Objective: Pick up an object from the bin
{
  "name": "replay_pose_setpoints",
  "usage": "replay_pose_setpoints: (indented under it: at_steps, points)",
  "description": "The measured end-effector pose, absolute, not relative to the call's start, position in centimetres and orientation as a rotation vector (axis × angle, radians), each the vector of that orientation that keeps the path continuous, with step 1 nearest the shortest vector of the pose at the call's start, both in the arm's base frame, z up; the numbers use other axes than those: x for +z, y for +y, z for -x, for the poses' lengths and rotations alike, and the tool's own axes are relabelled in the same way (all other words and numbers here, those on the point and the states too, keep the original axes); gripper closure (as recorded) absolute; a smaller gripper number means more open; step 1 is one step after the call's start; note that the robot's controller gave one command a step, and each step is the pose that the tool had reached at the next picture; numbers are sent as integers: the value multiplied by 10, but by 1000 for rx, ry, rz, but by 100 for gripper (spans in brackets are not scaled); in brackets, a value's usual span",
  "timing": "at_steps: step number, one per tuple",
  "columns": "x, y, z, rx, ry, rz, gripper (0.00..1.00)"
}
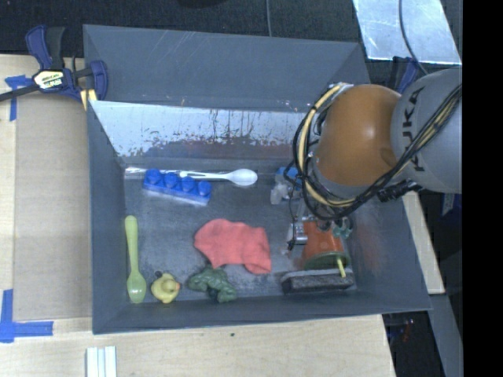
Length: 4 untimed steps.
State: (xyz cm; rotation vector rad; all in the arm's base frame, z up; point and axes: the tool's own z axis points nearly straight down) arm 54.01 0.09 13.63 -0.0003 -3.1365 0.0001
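Grey bin (pixel 108 234): blue block (pixel 178 185), white spoon (pixel 228 177), pink cloth (pixel 233 244), green spoon (pixel 133 261), duck (pixel 164 287)

The orange wrist cover (pixel 354 144) sits above the claw (pixel 301 238) and a red-orange object (pixel 322 243).

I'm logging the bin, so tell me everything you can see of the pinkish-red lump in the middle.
The pinkish-red lump looks like soft, matte, crumpled cloth with rounded folds. It lies slumped on the bin floor near the middle, wider than deep. A dark green toy sits right at its front edge, seemingly touching.
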Motion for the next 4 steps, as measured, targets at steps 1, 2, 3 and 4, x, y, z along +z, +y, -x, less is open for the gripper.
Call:
replay_pose_setpoints:
  at_steps: [1,2,3,4]
  points:
    - [141,1,-542,0,-3145,0,0]
    - [104,52,-530,2,-3147,-76,0]
    - [87,80,-502,2,-3130,-338,0]
    - [71,86,-525,1,-3144,-182,100]
